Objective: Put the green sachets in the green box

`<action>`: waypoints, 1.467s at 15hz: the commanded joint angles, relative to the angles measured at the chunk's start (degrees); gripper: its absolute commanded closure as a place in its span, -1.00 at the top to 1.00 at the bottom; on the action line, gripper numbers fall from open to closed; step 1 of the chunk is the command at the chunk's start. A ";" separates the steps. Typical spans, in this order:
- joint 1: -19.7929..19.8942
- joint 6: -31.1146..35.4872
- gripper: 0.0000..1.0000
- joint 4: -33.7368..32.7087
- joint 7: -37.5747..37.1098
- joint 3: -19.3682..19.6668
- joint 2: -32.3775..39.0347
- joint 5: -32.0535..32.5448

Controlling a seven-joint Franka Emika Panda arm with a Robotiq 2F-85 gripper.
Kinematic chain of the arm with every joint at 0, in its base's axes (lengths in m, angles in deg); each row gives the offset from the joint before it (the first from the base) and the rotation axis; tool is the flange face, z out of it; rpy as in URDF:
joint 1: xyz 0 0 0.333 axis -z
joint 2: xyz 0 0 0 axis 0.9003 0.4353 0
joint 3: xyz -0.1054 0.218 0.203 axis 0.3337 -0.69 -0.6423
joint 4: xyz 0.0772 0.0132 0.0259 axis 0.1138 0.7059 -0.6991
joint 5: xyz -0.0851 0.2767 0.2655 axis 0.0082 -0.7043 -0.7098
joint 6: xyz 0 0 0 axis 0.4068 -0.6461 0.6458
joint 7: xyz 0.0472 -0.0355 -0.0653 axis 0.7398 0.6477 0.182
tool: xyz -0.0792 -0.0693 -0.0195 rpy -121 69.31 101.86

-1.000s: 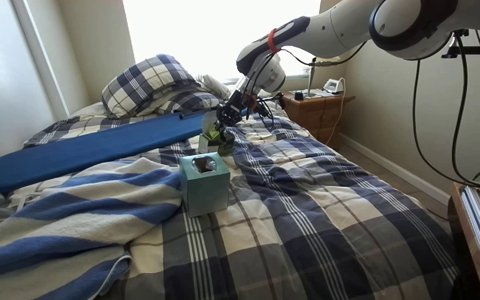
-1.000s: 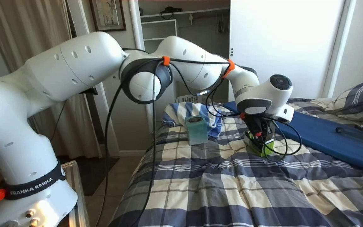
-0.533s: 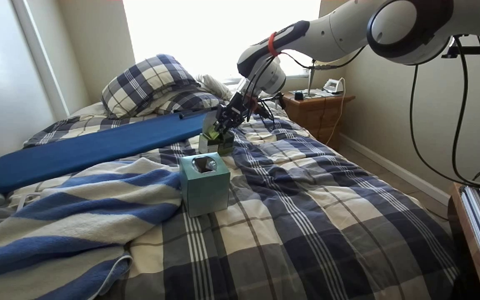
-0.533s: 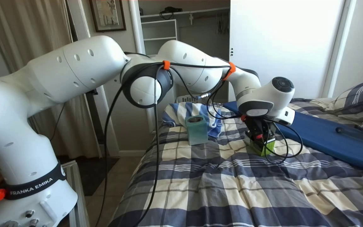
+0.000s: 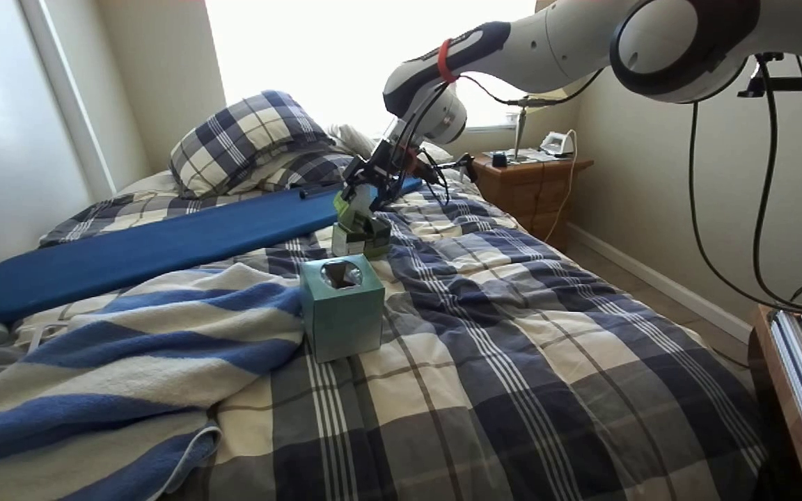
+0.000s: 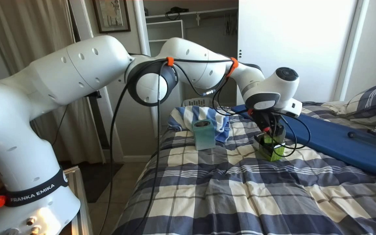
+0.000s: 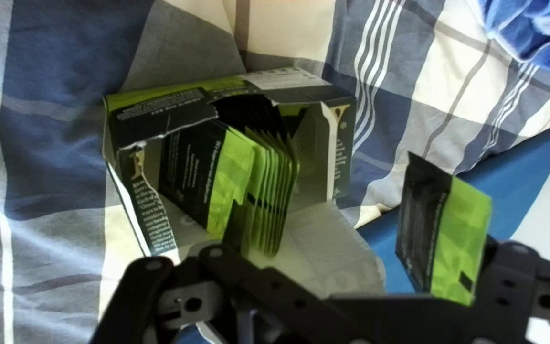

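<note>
In the wrist view several green sachets (image 7: 232, 177) with black tops stand in a row inside a torn-open black-and-green carton (image 7: 160, 114). My gripper (image 7: 365, 234) is over this carton with its fingers wide apart. A single green-and-black sachet (image 7: 461, 234) leans against the inner side of the right-hand finger, not pinched. The left-hand fingertip (image 7: 237, 222) overlaps the row of sachets; whether it touches them I cannot tell. Both exterior views show the green box (image 5: 344, 313), teal with a round hole on top, standing upright on the bed apart from the carton.
A blue-and-white striped towel (image 5: 164, 334) lies against the green box. Behind the carton stretches a blue ironing board (image 5: 164, 236), with plaid pillows (image 5: 255, 142) beyond it. Loose cables (image 6: 307, 137) hang from the wrist close to the carton. The plaid cover is wrinkled.
My gripper has risen slightly from the carton and its fingers have spread. A sachet has come up beside one finger. Carton and green box have stayed in place.
</note>
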 commanded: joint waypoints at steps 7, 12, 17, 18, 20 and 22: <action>-4.82 -4.53 1.00 -0.75 -15.66 12.49 -0.50 8.07; -5.13 -6.92 1.00 -0.35 -15.49 12.14 -1.29 6.82; -6.67 -12.21 1.00 7.02 -12.89 9.41 -10.52 6.46; -7.31 -12.40 1.00 8.47 -11.75 9.77 -12.30 7.36; -9.13 -11.32 1.00 13.47 -8.35 11.78 -17.35 10.31; -10.75 -10.26 1.00 17.98 -7.59 13.41 -22.15 12.56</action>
